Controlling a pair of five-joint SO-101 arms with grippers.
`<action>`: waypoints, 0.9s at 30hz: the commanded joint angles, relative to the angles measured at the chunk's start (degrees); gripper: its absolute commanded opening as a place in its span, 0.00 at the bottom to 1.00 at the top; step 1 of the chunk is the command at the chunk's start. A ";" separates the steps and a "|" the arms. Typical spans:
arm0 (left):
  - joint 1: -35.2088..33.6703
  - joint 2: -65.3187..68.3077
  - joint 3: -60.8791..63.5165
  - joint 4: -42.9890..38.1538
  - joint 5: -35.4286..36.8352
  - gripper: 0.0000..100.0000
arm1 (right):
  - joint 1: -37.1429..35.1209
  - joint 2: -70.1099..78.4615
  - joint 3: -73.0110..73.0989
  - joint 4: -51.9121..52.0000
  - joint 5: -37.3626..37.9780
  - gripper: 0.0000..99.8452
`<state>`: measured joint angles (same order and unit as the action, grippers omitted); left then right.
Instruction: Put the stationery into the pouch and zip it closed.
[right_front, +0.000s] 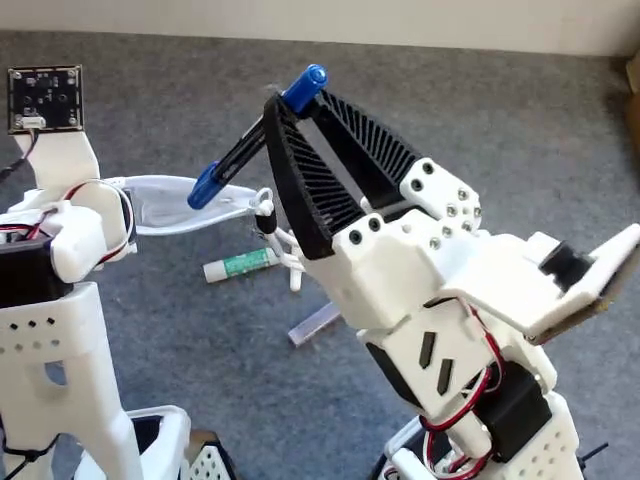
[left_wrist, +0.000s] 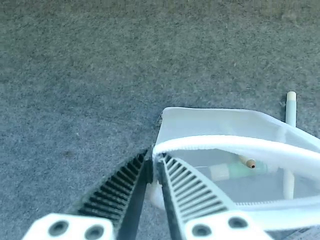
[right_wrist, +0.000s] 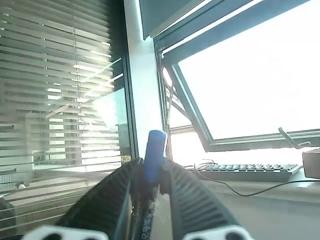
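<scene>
Between the ribbed fingers of the right gripper, in the high view, I had the pen clamped close to its blue cap. The rest of the barrel slanted down past the fingertips toward the pouch, which lay below and ahead of that gripper. I judged the pen light and stiff, but smooth. Held so near one end, it could swivel in the grip, and a hold nearer mid-barrel would have been steadier. A glue stick, a white stick and a clear strip lay on the grey carpet below the gripper. The carpet looked flat and short-piled, with enough grip to stop round things rolling far.

From the left wrist view, the left gripper was pinched closed on the pouch at the end of its rim, holding the mouth open just beyond the fingertips. The pouch looked soft, thin and nearly weightless, so I expected it to sag or fold wherever it went unsupported, and the stitched rim seemed the only firm place to grasp. Through its translucent wall I saw the glue stick but could not tell whether it lay inside or underneath. The white stick showed past the far side.

From the right wrist view, the pen stood up between the closed-in fingers of the right gripper. Beyond them were slatted blinds, a bright tilted window and a keyboard.
</scene>
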<state>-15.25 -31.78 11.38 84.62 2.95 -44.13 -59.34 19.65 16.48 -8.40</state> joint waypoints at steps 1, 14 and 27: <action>-0.31 1.71 2.24 0.00 0.79 0.01 | -0.40 -0.92 3.12 -4.62 0.88 0.00; -0.66 1.71 2.33 0.00 0.79 0.01 | -0.66 -1.01 18.68 -27.74 12.84 0.00; -0.75 1.71 3.47 -0.26 0.79 0.01 | -1.01 9.10 18.68 -28.35 12.84 0.00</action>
<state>-15.25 -31.78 11.65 84.62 2.95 -44.22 -55.82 39.25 -10.42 3.65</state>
